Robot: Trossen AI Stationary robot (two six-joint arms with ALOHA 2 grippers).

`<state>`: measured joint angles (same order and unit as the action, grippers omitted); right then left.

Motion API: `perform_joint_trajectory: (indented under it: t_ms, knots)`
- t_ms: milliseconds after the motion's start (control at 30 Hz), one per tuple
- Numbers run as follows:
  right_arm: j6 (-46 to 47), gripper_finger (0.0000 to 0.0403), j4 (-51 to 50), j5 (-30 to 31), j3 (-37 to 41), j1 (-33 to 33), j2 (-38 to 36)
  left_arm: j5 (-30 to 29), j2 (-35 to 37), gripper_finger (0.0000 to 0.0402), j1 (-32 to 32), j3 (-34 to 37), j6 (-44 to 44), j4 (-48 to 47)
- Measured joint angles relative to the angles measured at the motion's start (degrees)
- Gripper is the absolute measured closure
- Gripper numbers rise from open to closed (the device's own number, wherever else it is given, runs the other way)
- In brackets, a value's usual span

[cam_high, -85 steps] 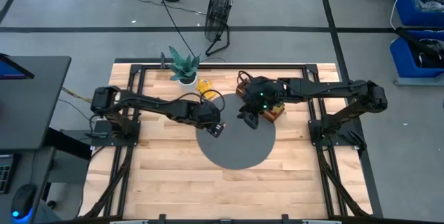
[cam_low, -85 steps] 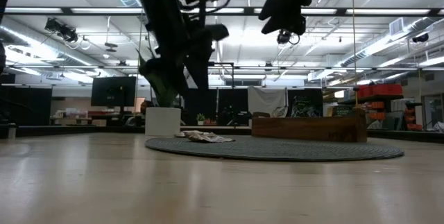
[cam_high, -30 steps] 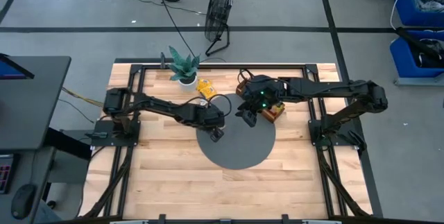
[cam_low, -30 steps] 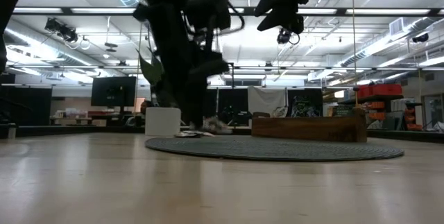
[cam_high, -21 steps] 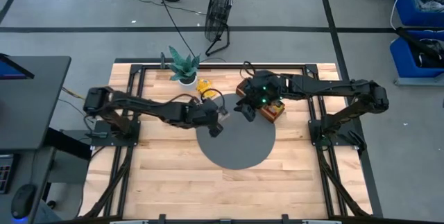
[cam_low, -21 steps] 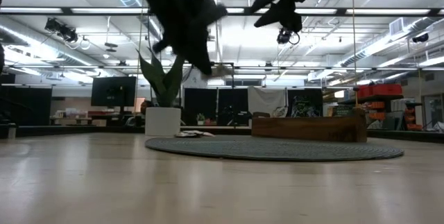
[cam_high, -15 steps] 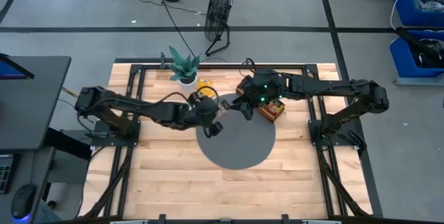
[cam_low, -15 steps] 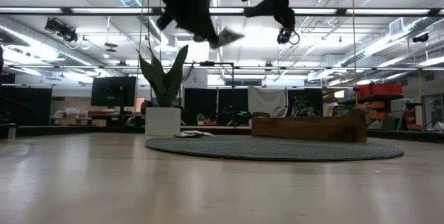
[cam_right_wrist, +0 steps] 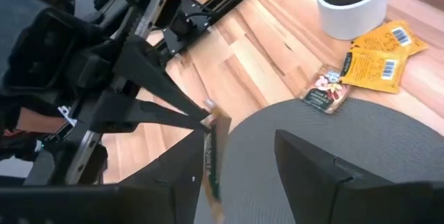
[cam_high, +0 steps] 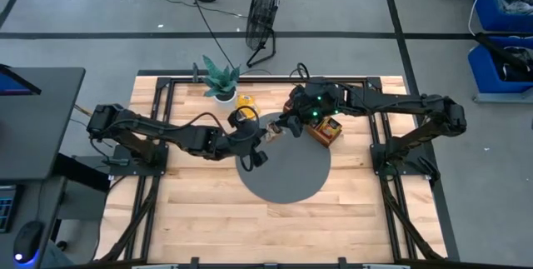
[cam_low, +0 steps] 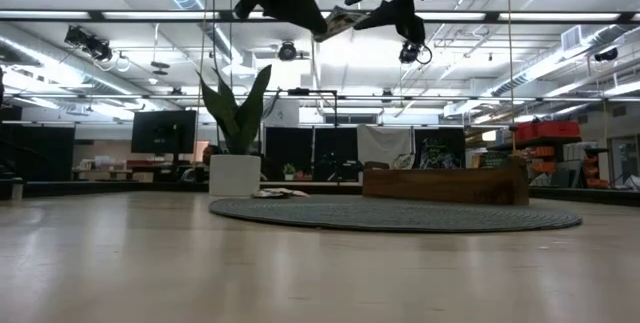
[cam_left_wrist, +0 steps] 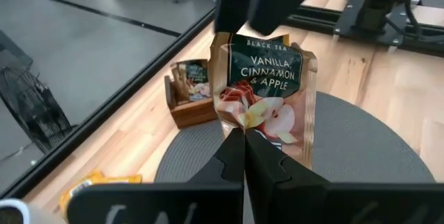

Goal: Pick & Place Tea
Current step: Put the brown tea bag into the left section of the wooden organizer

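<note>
A tea packet (cam_left_wrist: 263,89), printed "Vanilla Cinnamon & Apple", hangs in the air above the far left part of the round grey mat (cam_high: 283,173). My left gripper (cam_left_wrist: 244,135) is shut on it. My right gripper (cam_right_wrist: 243,148) is open and faces the left one. Its fingers stand on either side of the packet's far end (cam_right_wrist: 211,156), which shows edge-on near one finger. In the low view the packet (cam_low: 340,18) is high up between the two grippers. More tea packets (cam_right_wrist: 378,57) lie flat on the table by the plant pot. My left gripper pinches the middle of the packet's bottom edge (cam_left_wrist: 244,123) between its two fingers. The fingers come from the table's left, slanting a little downward. The packet sticks out past the fingertips toward my right gripper, lifted clear of the mat. Whether a right finger (cam_left_wrist: 263,2) touches the packet's top end, I cannot tell.
A brown wooden compartment tray (cam_high: 323,129) stands at the mat's far right edge, with packets in it (cam_left_wrist: 189,89). A white pot with a green plant (cam_high: 221,82) stands at the far left. Yellow packets (cam_high: 245,102) and one reddish one (cam_right_wrist: 325,93) lie beside it.
My left gripper has risen from the mat's far left edge with the packet, which now hangs lifted clear. It has gone toward my right gripper and tipped from pointing steeply down to a shallower slant. My right gripper has turned slightly toward the packet.
</note>
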<state>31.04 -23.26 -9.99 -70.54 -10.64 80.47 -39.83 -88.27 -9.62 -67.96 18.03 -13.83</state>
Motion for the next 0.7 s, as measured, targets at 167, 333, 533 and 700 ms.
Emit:
perform_joint_trajectory:
  t_ms: [167, 333, 533, 700]
  knots:
    - [1.06, 0.0215, 0.06, -2.11, -0.07, -0.1, 0.0, 0.0, 0.0, 0.04, -0.03, 0.0, -0.86, 0.64]
    - [2.49, 0.0221, -0.35, -5.5, -0.07, -0.1, 0.0, 0.02, 0.0, 0.04, -0.01, 0.0, -1.45, 1.23]
    - [3.87, 0.023, -0.37, -5.69, -0.07, -0.06, 0.0, 0.06, -0.01, 0.04, -0.01, 0.0, -4.31, 5.31]
    - [4.05, 0.0264, 0.12, -5.64, -0.07, -0.06, 0.02, 0.06, -0.01, 0.04, 0.17, 0.0, -5.23, 5.85]
